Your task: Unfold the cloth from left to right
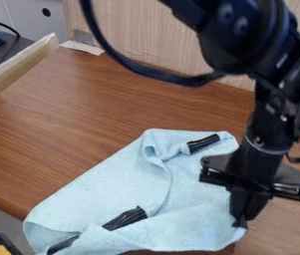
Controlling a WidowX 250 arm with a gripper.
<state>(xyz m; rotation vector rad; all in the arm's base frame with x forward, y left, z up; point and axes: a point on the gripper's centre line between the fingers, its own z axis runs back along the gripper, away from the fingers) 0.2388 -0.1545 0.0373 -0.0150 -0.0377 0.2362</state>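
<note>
Woodgrain table (pixel 79 109), creased light-blue cloth (pixel 105 184)

Soft, fairly even light. Pale sheen on desk (pixel 286 226), lower right. Mild shadows in cloth (pixel 105 184) folds, small glints on black arm (pixel 235 45).

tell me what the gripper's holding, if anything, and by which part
The gripper meets the blue cloth at its lower right corner; whether it grips it can't be told.
</note>
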